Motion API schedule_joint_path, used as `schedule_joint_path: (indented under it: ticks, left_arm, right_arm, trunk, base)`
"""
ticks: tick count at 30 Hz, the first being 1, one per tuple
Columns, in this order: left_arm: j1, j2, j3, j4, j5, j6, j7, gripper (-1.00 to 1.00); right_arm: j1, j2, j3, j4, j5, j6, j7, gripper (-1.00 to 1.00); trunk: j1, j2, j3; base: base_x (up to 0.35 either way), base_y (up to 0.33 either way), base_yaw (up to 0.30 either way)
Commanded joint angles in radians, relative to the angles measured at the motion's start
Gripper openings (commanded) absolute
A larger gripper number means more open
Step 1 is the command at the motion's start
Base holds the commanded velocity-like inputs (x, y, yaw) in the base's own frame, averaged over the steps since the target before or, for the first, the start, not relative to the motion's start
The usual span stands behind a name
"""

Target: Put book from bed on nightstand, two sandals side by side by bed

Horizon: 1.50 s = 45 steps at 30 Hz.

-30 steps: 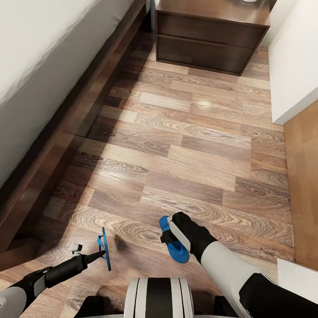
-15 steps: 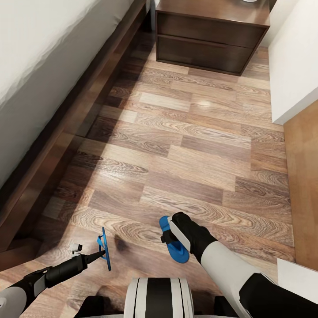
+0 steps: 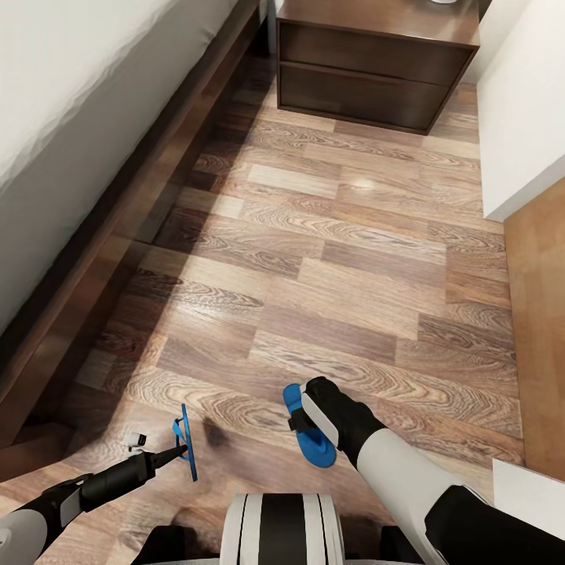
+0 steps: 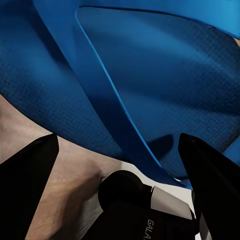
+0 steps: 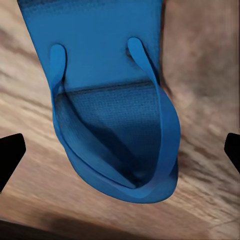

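Observation:
One blue sandal (image 3: 188, 441) stands on its edge just above the floor beside the bed's dark frame (image 3: 118, 235). My left gripper (image 3: 177, 452) is partly open around its strap. In the left wrist view the sandal (image 4: 165, 75) is very close, its strap running down between the black fingers (image 4: 30, 190). The other sandal (image 3: 317, 452) lies flat on the wood planks, sole down. My right gripper (image 3: 303, 421) hovers right over it, open; in the right wrist view the sandal (image 5: 105, 60) lies between widely spread fingertips (image 5: 10, 155). The nightstand (image 3: 369, 71) stands ahead. The book is out of view.
The grey mattress (image 3: 78, 94) runs along the left. A white wall (image 3: 522, 102) and a brown panel (image 3: 541, 329) close the right side. The strip of plank floor (image 3: 329, 259) leads from my base to the nightstand. A white object (image 3: 530, 490) sits at bottom right.

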Motion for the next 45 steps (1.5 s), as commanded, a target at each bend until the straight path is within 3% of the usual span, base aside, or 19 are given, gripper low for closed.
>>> schedule_joint_path:
  ticks: [1,12,31,38,45]
  left_arm:
    - [0.000,0.000,0.008,0.000,-0.008,0.010,-0.003,-1.00]
    - [0.000,0.001,0.009,0.000,-0.008,0.010,-0.003,-1.00]
    - [0.000,0.006,0.008,0.001,-0.008,0.010,-0.003,-1.00]
    - [0.000,0.006,0.009,0.002,-0.008,0.010,-0.003,-1.00]
    - [0.000,0.006,0.009,0.002,-0.008,0.010,-0.003,-1.00]
  right_arm:
    - [-0.001,0.000,0.003,0.000,-0.011,0.002,-0.010,1.00]
    - [-0.001,0.000,0.003,-0.002,-0.010,0.001,-0.013,1.00]
    - [-0.001,0.000,0.003,-0.002,-0.010,0.001,-0.013,1.00]
    - [-0.001,0.000,0.003,-0.002,-0.010,0.001,-0.012,1.00]
    - [-0.001,0.000,0.003,-0.002,-0.011,0.001,-0.012,1.00]
  trunk:
    - [0.000,0.000,-0.001]
    - [0.004,-0.002,-0.035]
    - [0.004,-0.002,-0.035]
    - [0.007,-0.004,-0.062]
    - [0.007,-0.004,-0.062]
  base:
    - [0.000,0.000,0.000]
    - [0.000,0.000,0.000]
    - [0.000,0.000,0.000]
    - [0.000,0.000,0.000]
    - [0.000,0.000,0.000]
